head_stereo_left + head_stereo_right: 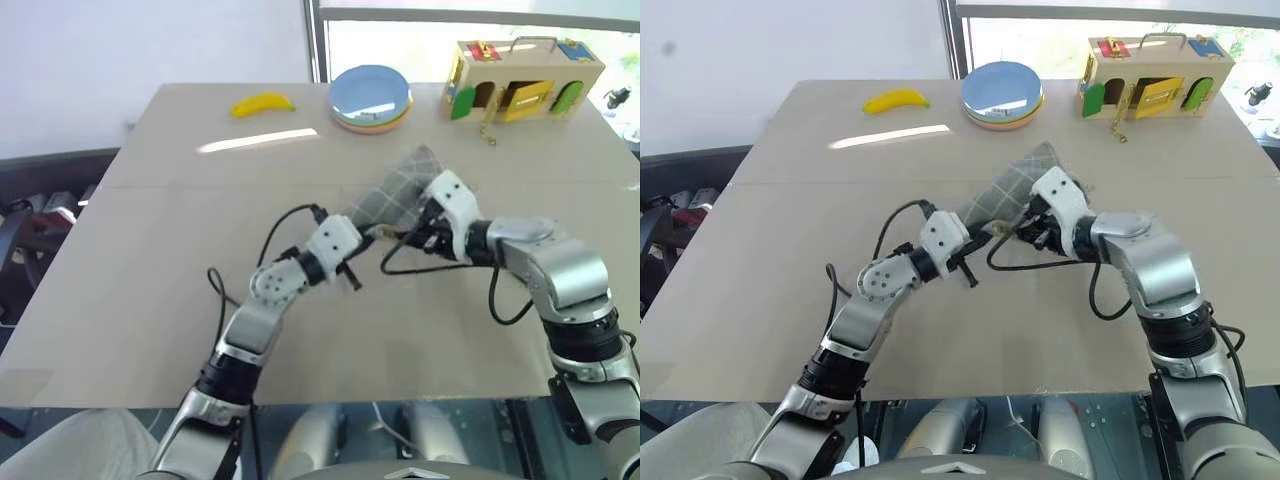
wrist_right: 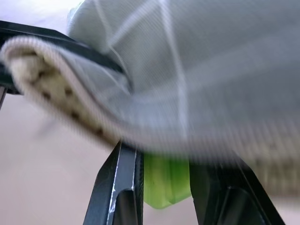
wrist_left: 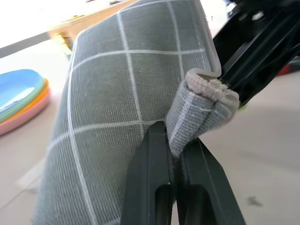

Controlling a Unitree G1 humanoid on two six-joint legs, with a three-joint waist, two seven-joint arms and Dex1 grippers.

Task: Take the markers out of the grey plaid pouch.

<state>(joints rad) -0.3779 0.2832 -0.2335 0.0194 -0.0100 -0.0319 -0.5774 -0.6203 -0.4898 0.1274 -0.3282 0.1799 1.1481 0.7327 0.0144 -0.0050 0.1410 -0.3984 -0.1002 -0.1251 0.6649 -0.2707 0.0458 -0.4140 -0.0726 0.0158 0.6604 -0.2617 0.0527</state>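
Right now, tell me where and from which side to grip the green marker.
Grip the green marker on the end poking out of the pouch mouth, coming along the opening from the right, where the right gripper has its jaws around it; the rest is hidden in fabric.

One grey plaid pouch (image 1: 398, 186), one green marker (image 2: 166, 182), one banana (image 1: 262, 103), one plate stack (image 1: 371, 97) and one wooden box (image 1: 522, 78) are counted.

No legible text, seemingly.
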